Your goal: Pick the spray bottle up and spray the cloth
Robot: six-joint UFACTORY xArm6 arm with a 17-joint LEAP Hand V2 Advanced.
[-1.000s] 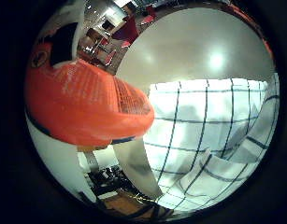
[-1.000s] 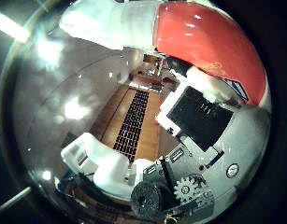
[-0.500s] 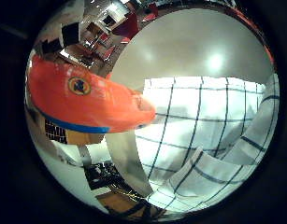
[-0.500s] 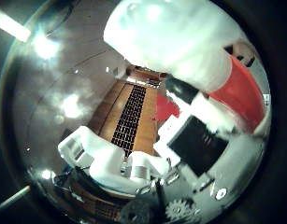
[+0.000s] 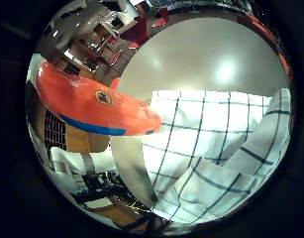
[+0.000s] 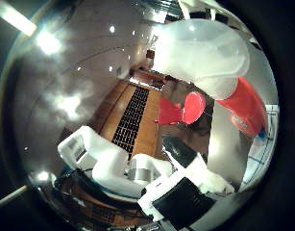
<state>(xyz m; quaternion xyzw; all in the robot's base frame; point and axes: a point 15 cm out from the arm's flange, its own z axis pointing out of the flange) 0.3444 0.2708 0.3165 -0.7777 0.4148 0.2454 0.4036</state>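
Note:
The spray bottle has an orange body (image 5: 92, 102) with a blue band, and in the right little finger side palm view it lies close to the palm beside the cloth. The cloth (image 5: 216, 149) is white with dark checked lines, rumpled at one end, and is spread on a grey table (image 5: 191, 59). The right thumb side palm view shows the bottle's white spray head (image 6: 200, 56), its red trigger (image 6: 181, 108) and part of the orange body. My hand (image 6: 113, 166) shows there as loosely bent white fingers and a black pad, away from the bottle, with nothing between them.
A slatted wooden floor (image 6: 133, 120) and room furniture (image 5: 102, 40) lie beyond the table edge. Ceiling lights reflect off the grey tabletop.
The bottle has drawn away from the palm and turned. The finger with the black pad, against the orange body a second ago, has swung away from it.

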